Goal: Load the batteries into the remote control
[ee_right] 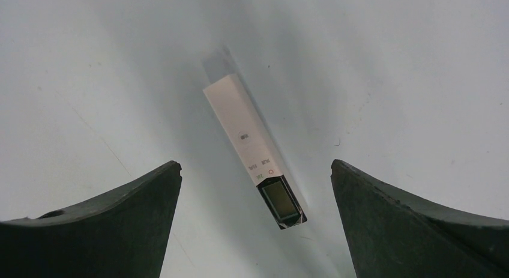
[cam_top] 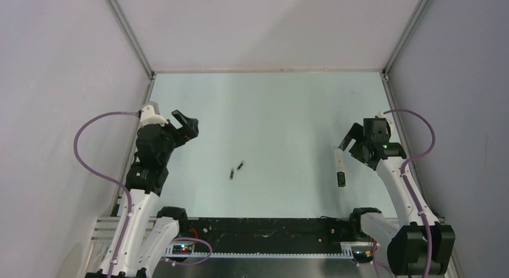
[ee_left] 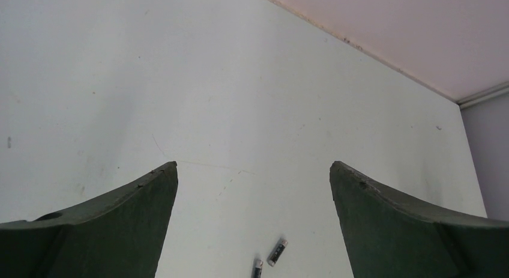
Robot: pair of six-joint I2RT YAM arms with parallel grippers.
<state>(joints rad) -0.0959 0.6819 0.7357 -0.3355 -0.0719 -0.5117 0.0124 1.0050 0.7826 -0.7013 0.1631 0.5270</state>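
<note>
slim white remote control (ee_right: pixel 255 147), dark window at one end, small grey print mid-body, flat on table (cam_top: pixel 288 110), right side, under right gripper (ee_right: pixel 254 165): jaws spread wide, empty. two dark silver-tipped batteries (ee_left: pixel 277 252) mid-table, just beside each other. left gripper (ee_left: pixel 253 170) equally wide, nothing held.

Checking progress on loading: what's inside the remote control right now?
The remote control shows only its white face and dark end; its inside is covered. Both batteries lie out on the table, apart from it.
</note>
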